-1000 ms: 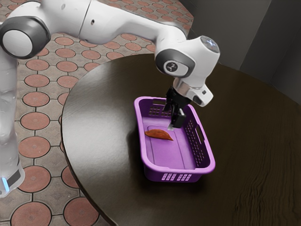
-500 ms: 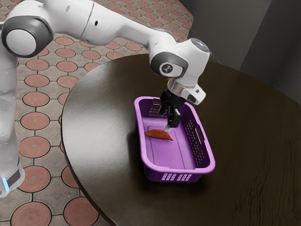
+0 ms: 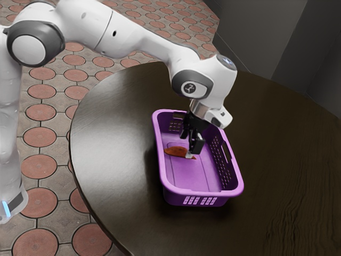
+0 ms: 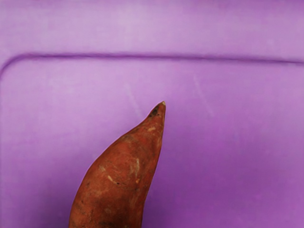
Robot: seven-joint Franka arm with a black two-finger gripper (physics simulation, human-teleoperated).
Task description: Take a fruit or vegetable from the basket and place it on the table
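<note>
The black two-finger tool (image 3: 187,148) is released, its fingers apart, low inside the basket at the sweet potato. Beneath everything spreads the dark, round, wood-grained counter (image 3: 114,138). On it stands the purple plastic basket (image 3: 200,192) with its slotted walls and rounded rim. Smallest is the reddish-brown, tapering sweet potato (image 3: 175,151), lying on the basket's floor; the wrist view gives its pointed end and thicker, pale-scarred body.

The step in hand looks to be lining up for the grasp. The next move likely calls for centring the tool over the thicker body, settling one finger on each flank, and closing firmly before lifting above the rim towards the counter.
</note>
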